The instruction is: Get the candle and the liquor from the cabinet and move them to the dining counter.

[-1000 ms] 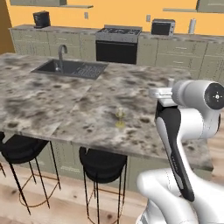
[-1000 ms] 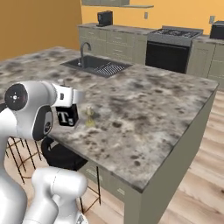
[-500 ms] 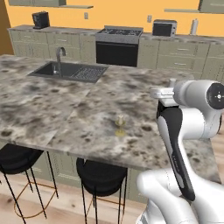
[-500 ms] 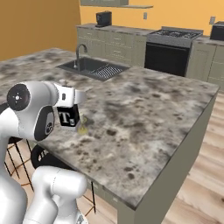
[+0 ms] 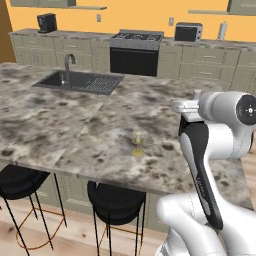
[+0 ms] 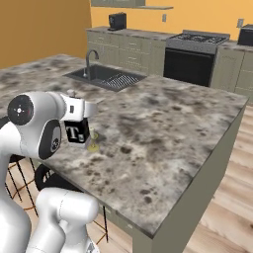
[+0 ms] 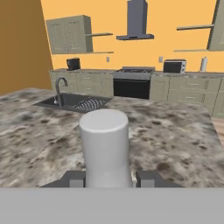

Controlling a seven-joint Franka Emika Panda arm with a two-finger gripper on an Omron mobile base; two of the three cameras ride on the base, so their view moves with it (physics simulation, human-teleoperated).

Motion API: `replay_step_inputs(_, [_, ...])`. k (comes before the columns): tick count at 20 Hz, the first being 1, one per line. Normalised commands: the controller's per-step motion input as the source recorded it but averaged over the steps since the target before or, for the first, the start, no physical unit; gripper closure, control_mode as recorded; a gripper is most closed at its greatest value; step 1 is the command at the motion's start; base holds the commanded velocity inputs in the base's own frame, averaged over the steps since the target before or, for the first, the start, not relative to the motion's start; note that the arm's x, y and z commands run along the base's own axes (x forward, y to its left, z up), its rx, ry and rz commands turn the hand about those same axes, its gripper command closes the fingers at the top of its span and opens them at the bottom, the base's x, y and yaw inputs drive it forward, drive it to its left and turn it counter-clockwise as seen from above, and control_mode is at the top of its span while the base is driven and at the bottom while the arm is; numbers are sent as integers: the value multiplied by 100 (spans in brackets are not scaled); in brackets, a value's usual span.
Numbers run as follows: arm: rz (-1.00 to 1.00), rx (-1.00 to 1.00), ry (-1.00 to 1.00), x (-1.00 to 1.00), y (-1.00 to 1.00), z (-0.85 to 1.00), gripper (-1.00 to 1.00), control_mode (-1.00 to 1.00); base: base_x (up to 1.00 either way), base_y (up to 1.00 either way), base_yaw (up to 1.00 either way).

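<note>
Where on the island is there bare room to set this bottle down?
Bare marble lies right of the candle toward the island's far corner, and between candle and sink. The crowded spot is the near edge, where the pincer holds the bottle by the candle.

Arm hides the liquor (image 6: 76, 133) above its label.

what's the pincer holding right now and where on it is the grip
The pincer holds the liquor. Its fingertips clamp either side of the bottle's pale upper part, near the top, with the black label hanging below over the dining counter.
</note>
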Motion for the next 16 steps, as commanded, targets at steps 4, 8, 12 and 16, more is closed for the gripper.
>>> replay_step_inputs(4, [0, 0, 0, 0, 0, 0, 100, 100, 0, 0, 0])
replay_step_inputs(8, [0, 0, 0, 0, 0, 0, 100, 100, 0, 0, 0])
replay_step_inputs(12, [0, 0, 0, 0, 0, 0, 100, -100, 0, 0, 0])
replay_step_inputs(16, [0, 0, 0, 0, 0, 0, 100, -100, 0, 0, 0])
